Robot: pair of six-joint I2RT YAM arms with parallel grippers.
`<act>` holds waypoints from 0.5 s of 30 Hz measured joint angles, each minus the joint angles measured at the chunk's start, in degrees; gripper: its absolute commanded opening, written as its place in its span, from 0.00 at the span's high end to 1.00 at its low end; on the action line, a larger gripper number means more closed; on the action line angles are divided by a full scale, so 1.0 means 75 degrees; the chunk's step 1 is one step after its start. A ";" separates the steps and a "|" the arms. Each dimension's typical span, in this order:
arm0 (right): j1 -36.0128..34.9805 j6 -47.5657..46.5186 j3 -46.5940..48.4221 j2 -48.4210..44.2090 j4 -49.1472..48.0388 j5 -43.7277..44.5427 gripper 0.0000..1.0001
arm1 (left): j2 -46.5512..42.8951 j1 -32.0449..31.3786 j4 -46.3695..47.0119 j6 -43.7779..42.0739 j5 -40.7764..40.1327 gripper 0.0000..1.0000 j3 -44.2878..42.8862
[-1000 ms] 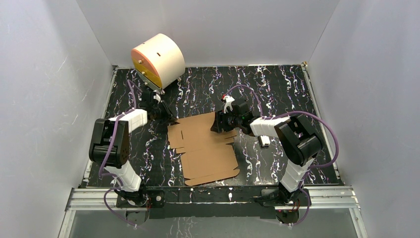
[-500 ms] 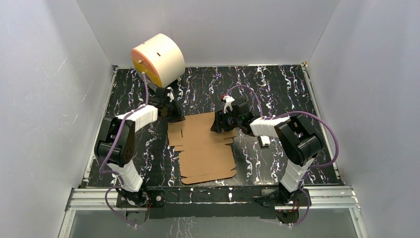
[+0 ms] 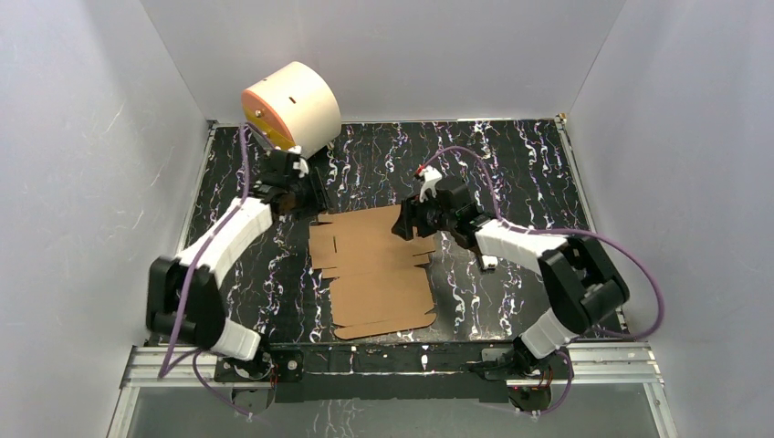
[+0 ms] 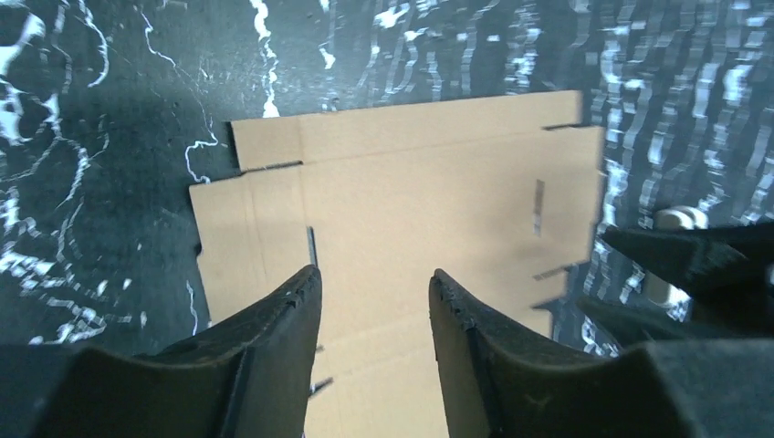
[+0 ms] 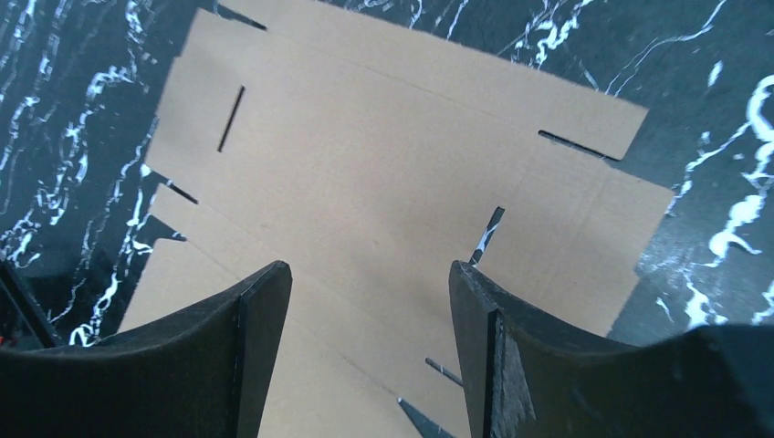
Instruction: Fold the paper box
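Note:
The paper box (image 3: 370,266) is a flat brown die-cut cardboard sheet with flaps and slots, lying unfolded on the black marbled table. My left gripper (image 3: 308,199) hangs open and empty above the sheet's far left corner. My right gripper (image 3: 407,222) hangs open and empty above its far right corner. The left wrist view shows the sheet (image 4: 411,192) below my open left gripper (image 4: 374,276). The right wrist view shows the sheet (image 5: 365,164) below my open right gripper (image 5: 370,269). Neither gripper touches the cardboard.
A cream cylinder with an orange face (image 3: 290,111) stands at the back left, just behind the left gripper. A small white-and-black bar (image 3: 489,262) lies right of the sheet, under the right forearm. Grey walls enclose the table on three sides.
The left arm has risen and its gripper now hangs over the sheet's far left corner. The right gripper has risen slightly. The sheet's near flap has settled flat.

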State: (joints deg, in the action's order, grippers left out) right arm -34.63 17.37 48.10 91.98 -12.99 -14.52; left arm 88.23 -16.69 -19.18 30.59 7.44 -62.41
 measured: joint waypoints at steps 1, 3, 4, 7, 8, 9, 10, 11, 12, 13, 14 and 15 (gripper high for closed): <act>0.0000 -0.0006 -0.0035 -0.0236 0.0067 0.0052 0.27 | -0.0458 0.0003 -0.0146 -0.0055 0.0003 0.46 -0.0003; 0.0000 -0.0015 -0.0105 -0.0673 0.0210 0.0160 0.25 | -0.1343 0.0009 -0.0393 -0.0195 0.0032 0.40 0.0012; -0.0003 -0.0023 -0.0157 -0.0886 0.0294 0.0219 0.24 | -0.1705 0.0009 -0.0472 -0.0259 0.0047 0.38 0.0035; -0.0041 -0.0026 -0.0382 -0.1463 0.0583 0.0431 0.23 | -0.3010 0.0015 -0.0510 -0.0577 -0.0038 0.34 0.0420; -0.0052 -0.0026 -0.0437 -0.1638 0.0723 0.0539 0.23 | -0.3381 0.0020 -0.0481 -0.0708 -0.0114 0.34 0.0667; -0.0058 -0.0029 -0.0481 -0.1775 0.0810 0.0641 0.22 | -0.3640 0.0044 -0.0452 -0.0831 -0.0149 0.34 0.0941; -0.0073 -0.0029 -0.0510 -0.1877 0.0877 0.0749 0.23 | -0.3809 0.0122 -0.0437 -0.0950 -0.0111 0.34 0.1209; -0.0090 -0.0029 -0.0530 -0.1938 0.0921 0.0868 0.23 | -0.3847 0.0297 -0.0472 -0.1043 0.0044 0.34 0.1416; -0.0105 -0.0026 -0.0536 -0.1955 0.0927 0.0941 0.22 | -0.3794 0.0522 -0.0469 -0.1090 0.0259 0.34 0.1530; -0.0125 -0.0023 -0.0536 -0.1953 0.0921 0.1026 0.22 | -0.3614 0.0915 -0.0379 -0.1125 0.0615 0.34 0.1655; -0.0157 -0.0017 -0.0536 -0.1941 0.0924 0.1128 0.22 | -0.3416 0.1355 -0.0239 -0.1128 0.1064 0.34 0.1795; -0.0216 -0.0006 -0.0536 -0.1903 0.0912 0.1227 0.22 | -0.3244 0.1810 -0.0137 -0.1122 0.1376 0.33 0.1941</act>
State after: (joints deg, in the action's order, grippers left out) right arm -36.25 17.32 44.07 77.71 -6.15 -5.32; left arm 63.90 -3.11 -20.21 22.17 17.76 -47.86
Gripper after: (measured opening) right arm 0.775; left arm 0.662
